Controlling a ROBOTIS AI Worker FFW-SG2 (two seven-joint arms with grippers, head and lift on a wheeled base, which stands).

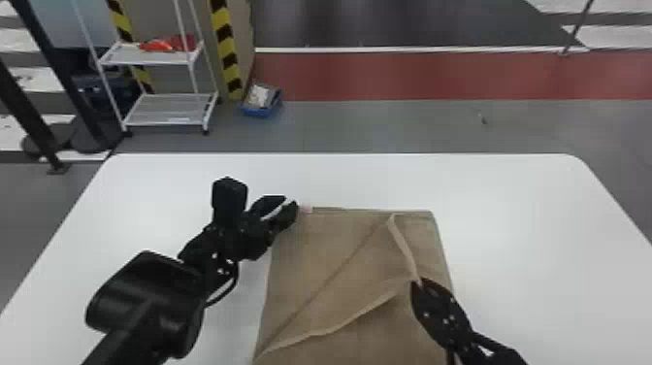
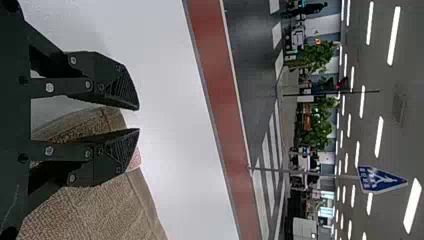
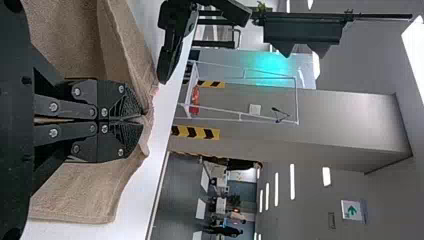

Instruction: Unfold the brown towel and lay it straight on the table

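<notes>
On the table lies the brown towel (image 1: 339, 252), partly folded, with a raised flap running diagonally toward the right arm. At its far left corner stands my left gripper (image 1: 286, 209), open; in the left wrist view the left gripper (image 2: 139, 119) has its fingers parted above the towel (image 2: 110, 205), whose pink tag lies beside one finger. My right gripper (image 1: 418, 284) holds the flap's corner over the towel's right part. In the right wrist view the right gripper (image 3: 142, 118) is shut on the towel's edge (image 3: 125, 65).
The white table (image 1: 533, 218) extends around the towel on the left, right and far sides. Beyond its far edge are a white shelf rack (image 1: 170, 109) and a blue bin (image 1: 262, 101) on the floor.
</notes>
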